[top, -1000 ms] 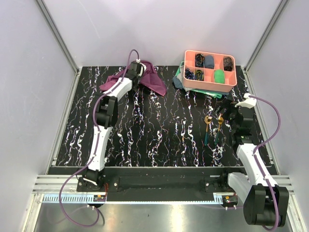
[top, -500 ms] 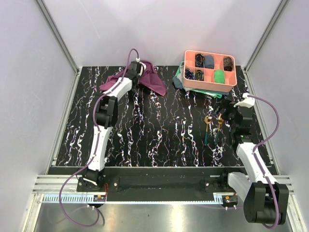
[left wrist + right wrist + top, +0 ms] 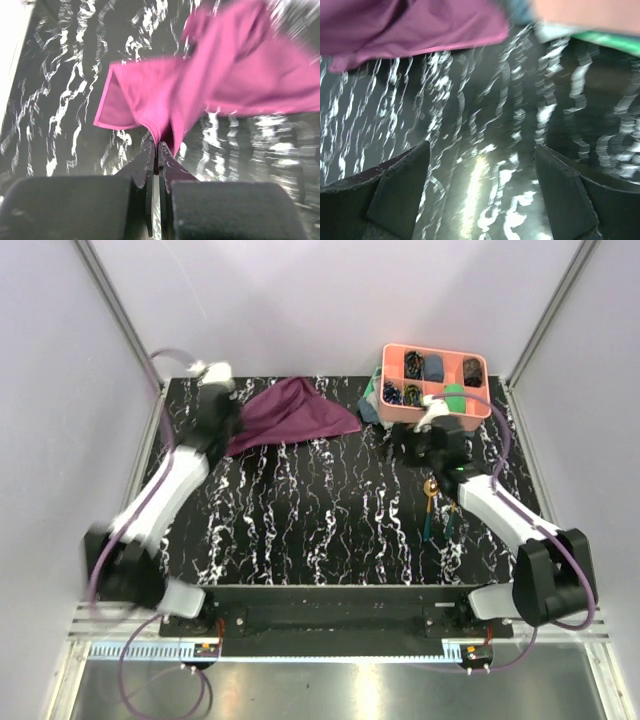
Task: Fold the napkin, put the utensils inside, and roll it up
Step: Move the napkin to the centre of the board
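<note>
The plum-purple napkin [image 3: 295, 412] lies stretched out along the back of the table. My left gripper [image 3: 228, 434] is at its left end, shut on a fold of the napkin's [image 3: 225, 75] edge that runs up from between the closed tips [image 3: 159, 146]. Across the table my right gripper [image 3: 403, 445] is open just right of the napkin's right corner, over bare tabletop [image 3: 482, 165]; the napkin [image 3: 420, 25] shows ahead of it. The utensils, a spoon [image 3: 429, 508] and a fork [image 3: 450, 520] with gold heads and dark handles, lie side by side at the right, partly under the right arm.
A pink divided tray [image 3: 437, 422] holding small cloth rolls stands at the back right on a teal-green cloth [image 3: 372, 406]. The tray's corner [image 3: 585, 12] and the teal cloth [image 3: 605, 41] are close to my right gripper. Grey walls enclose the table on three sides.
My left gripper shut on the napkin and lifted an edge of it off the table. My right arm swung from beside the utensils to the back, near the napkin's right corner.
</note>
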Controlling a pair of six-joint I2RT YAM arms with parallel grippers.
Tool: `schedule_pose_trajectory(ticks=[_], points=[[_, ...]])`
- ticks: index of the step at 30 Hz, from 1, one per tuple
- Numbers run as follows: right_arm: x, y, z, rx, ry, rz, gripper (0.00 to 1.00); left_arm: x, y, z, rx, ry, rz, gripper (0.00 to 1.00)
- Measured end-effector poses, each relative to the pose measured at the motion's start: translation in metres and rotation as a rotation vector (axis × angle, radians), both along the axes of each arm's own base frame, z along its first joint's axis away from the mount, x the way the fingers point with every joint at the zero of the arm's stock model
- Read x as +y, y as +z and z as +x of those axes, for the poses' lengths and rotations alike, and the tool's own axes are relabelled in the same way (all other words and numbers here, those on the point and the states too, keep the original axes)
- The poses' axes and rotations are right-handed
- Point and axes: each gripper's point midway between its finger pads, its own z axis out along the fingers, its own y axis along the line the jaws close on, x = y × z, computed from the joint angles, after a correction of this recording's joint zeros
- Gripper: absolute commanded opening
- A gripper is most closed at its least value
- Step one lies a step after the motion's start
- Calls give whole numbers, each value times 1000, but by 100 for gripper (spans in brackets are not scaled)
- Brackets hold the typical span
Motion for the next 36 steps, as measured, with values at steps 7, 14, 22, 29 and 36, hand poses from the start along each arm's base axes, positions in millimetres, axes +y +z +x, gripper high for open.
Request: schedule_pose_trajectory(ticks=[7,14,22,29,36], points=[[59,-31,-10,152,127,-58,89,50,24,-125,-233,165,-348,0],[83,-49,-23,214,165,-116,88,60,28,-189,-255,182,-388,0],[111,-83,5,284,195,-158,81,67,29,-209,-193,154,-287,0],[136,-104,37,307,219,-192,75,72,16,-218,-125,119,-191,0],[167,-127,46,330,264,-256,72,75,8,-215,-83,87,-113,0]])
